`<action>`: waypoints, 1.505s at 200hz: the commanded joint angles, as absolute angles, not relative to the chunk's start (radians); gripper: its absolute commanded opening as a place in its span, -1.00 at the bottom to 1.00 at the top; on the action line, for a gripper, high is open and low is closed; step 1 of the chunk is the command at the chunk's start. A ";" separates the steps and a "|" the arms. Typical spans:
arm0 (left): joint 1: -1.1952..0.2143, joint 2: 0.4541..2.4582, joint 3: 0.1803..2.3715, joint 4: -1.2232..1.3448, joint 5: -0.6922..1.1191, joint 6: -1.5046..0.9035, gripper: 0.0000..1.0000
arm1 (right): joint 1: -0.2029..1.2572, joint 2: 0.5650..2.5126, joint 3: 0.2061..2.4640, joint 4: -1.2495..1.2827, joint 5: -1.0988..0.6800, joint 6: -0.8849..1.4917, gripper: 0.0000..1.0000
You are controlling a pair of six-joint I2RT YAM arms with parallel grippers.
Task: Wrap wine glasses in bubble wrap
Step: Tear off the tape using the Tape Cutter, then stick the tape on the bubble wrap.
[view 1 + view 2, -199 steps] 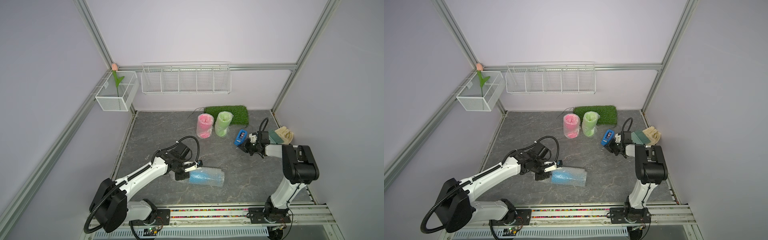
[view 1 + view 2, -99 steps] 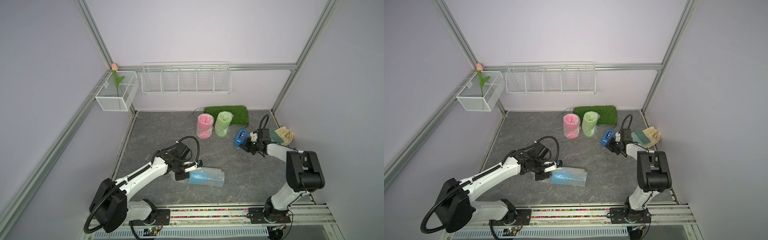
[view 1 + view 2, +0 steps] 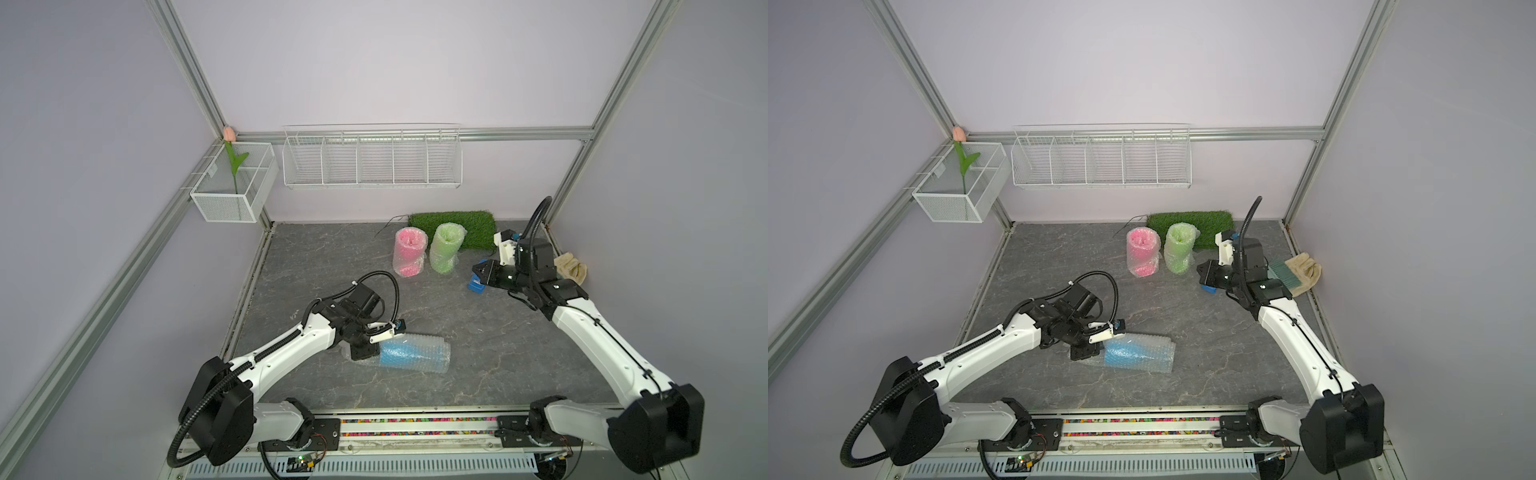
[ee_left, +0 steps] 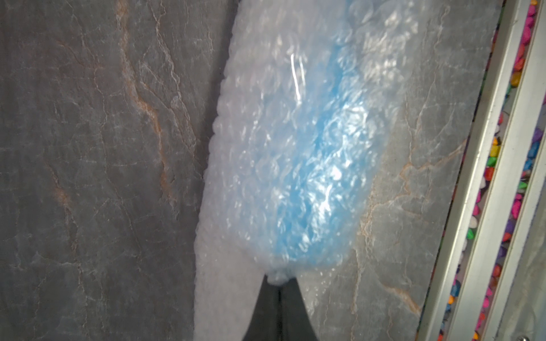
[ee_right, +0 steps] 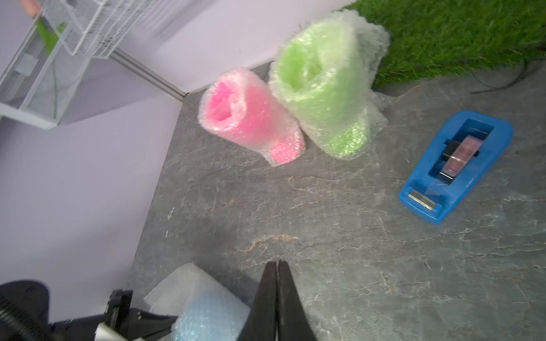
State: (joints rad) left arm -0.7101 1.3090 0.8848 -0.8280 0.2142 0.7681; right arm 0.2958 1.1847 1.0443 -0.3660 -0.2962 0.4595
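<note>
Wrapping of the 3rd of 3 goblets. The blue goblet (image 3: 397,354) lay on its side near the front of the bench (image 3: 332,257), rolled in bubble wrap (image 3: 434,358) that ran past it at both ends. The left claw (image 3: 372,351) was pressed together on the film at 1 end of the roll, and the left wrist view showed a small bunch of wrap caught at its tips. The pink goblet (image 3: 409,251) and green goblet (image 3: 445,247) stood upright at the back, each already wrapped, side by side and apparently touching, just in front of the grass mat (image 3: 457,224) and well apart from the blue one. The right claw (image 3: 478,272) hung well above the bench, off to one side of the blue tape dispenser (image 3: 475,284), with its jaws pressed together. Nothing showed between them, though a strip of clear tape would be too thin to tell. The step in hand appeared to be securing the last roll: 1 arm pinned the film while the other dealt with the tape. The next move probably called for the right claw to carry a strip across the bench and press it over the loose edge, whose place could not be made out. Without a strip, its jaws would first have to spread and draw 1 from the cutter. The left pinch would need to hold, since the springy film could unroll
</note>
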 commanded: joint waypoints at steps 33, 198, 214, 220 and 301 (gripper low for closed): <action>-0.715 1.304 0.914 -0.828 0.236 0.762 -0.93 | 0.502 0.999 1.115 -0.550 -0.195 0.409 -0.86; -0.715 1.272 0.892 -0.794 0.223 0.765 -0.95 | 1.207 1.015 1.080 -0.623 0.150 0.709 -0.86; -0.715 1.268 0.890 -0.798 0.222 0.766 -0.95 | 1.206 1.046 1.037 -0.568 0.156 0.719 -0.86; -0.715 1.268 0.890 -0.799 0.222 0.765 -0.95 | 1.206 1.061 1.024 -0.542 0.155 0.719 -0.86; -0.715 1.242 0.866 -0.796 0.244 0.799 -0.95 | 1.124 1.267 0.986 -0.357 0.183 0.701 -0.86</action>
State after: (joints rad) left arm -0.7101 1.2739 0.8845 -0.8032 0.2123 0.7654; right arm 1.1614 1.2446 1.0145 -0.4374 0.1444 0.6994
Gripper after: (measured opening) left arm 0.047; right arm 0.069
